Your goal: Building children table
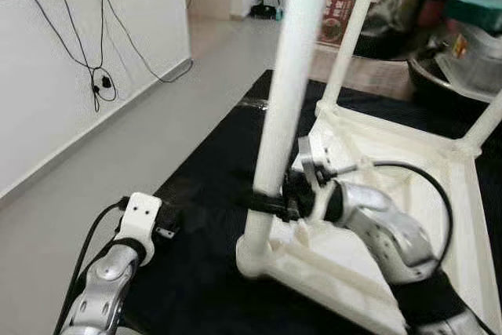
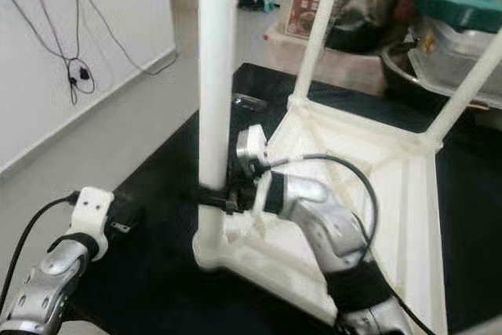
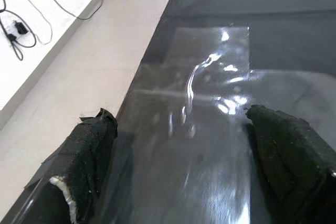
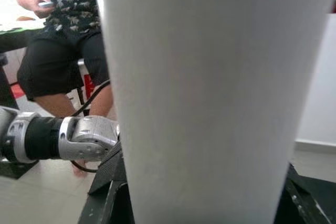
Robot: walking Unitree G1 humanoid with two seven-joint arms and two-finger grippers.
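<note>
White plastic makes up the upturned children's table (image 1: pixel 408 194), which lies top-down on a black mat (image 1: pixel 204 194) spread over a raised table top. 3 of its round legs can be made out standing up from the corners; any 4th corner is out of frame. The thick white plastic leg (image 2: pixel 216 76) nearest the mat's left edge rises from its corner socket (image 2: pixel 210 253), leaning a little off upright.

The right claw (image 2: pixel 218 198) is clenched on this leg just above the socket, its black fingers pinching the tube from either side; the right wrist view looks straight onto the leg's white surface, with a seated person (image 4: pixel 58 35) beyond. The left claw (image 3: pixel 178 145) is released, its 2 black fingers (image 3: pixel 89 150) spread wide apart and hovering over a shiny clear plastic sheet (image 3: pixel 210 87) on the mat near its left edge, holding nothing.

I judge the step in hand to be seating or tightening this leg. The lean suggests it may not be fully home, so pushing or twisting along the wrong line could jam it or pop it back out. The grip sits low on a smooth tube, so the fingers could slip round it. With nothing bracing the light frame, it could also slide or tip on the mat.
</note>
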